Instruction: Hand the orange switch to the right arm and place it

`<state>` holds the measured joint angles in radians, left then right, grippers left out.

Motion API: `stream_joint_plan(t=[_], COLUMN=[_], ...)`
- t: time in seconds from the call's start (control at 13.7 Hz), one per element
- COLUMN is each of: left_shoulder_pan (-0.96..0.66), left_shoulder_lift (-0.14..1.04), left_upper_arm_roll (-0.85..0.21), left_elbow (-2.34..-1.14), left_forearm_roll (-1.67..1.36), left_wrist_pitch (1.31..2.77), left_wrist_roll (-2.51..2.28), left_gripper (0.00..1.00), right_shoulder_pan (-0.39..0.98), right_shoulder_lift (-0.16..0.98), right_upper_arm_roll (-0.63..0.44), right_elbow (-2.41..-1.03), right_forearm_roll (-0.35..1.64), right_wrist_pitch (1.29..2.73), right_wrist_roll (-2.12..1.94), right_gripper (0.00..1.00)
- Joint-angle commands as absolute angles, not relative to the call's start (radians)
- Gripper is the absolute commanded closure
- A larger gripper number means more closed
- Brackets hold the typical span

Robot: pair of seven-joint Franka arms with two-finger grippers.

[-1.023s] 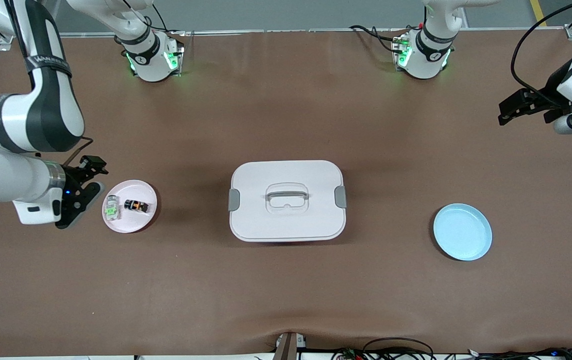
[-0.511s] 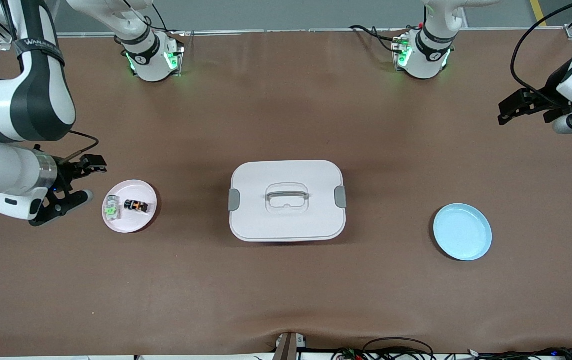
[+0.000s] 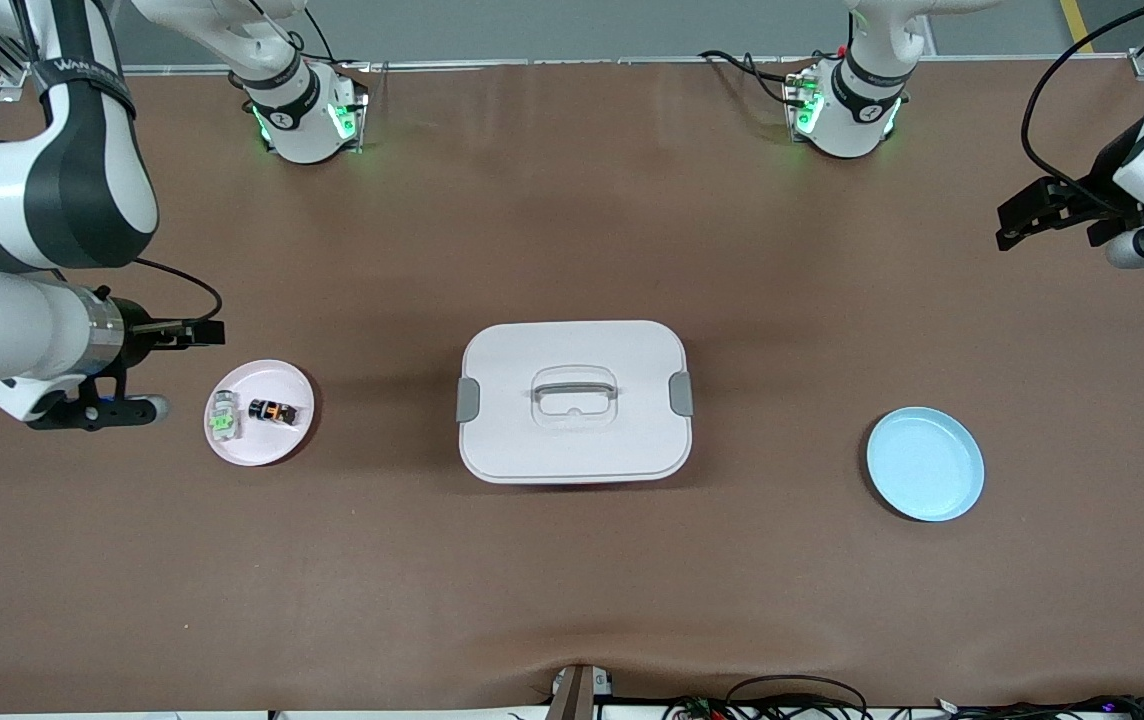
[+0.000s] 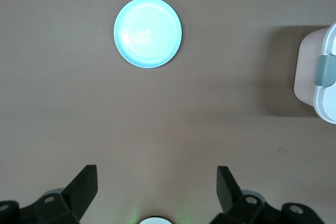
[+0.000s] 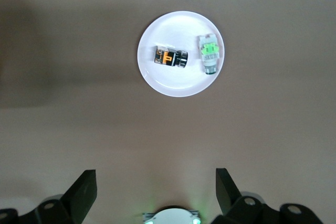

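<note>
1. Front view: the right gripper (image 3: 167,370) is held with fingers spread, empty, beside the white plate (image 3: 287,440).
2. The orange switch (image 3: 273,411) is seen on that plate, its long axis along the table's length, beside the whitish piece (image 3: 223,416).
3. The left gripper (image 3: 1052,212), open, waits well apart.

orange switch (image 3: 273,411) on plate (image 3: 262,448), frame's middle-left, beside green-marked piece (image 3: 223,416) | lidded box (image 3: 574,401) frame centre | second plate (image 3: 925,464) lower right
</note>
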<state>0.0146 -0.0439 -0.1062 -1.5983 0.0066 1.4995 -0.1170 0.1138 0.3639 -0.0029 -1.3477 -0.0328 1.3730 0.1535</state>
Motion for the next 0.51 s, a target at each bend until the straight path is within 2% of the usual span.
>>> stream_joint_plan(t=[0.0,0.44], left_shoulder_pan=[0.015,0.014], left_shoulder_lift=[-0.041,-0.038], left_upper_arm_roll=[-0.109,-0.109], left_elbow=[-1.583,-1.580], left_forearm_roll=[0.006,0.011], left_wrist_pitch=[1.483,1.483], left_wrist_roll=[-0.104,-0.106], left_gripper=[0.00,0.00], right_shoulder_pan=[0.126,0.100], right_shoulder_lift=[0.354,0.347], right_upper_arm_roll=[-0.002,-0.014], right_elbow=[-1.283,-1.148], right_forearm_roll=[-0.051,-0.054], right_wrist_pitch=[1.342,1.293], right_wrist_roll=[0.322,0.322], right_gripper=[0.00,0.00])
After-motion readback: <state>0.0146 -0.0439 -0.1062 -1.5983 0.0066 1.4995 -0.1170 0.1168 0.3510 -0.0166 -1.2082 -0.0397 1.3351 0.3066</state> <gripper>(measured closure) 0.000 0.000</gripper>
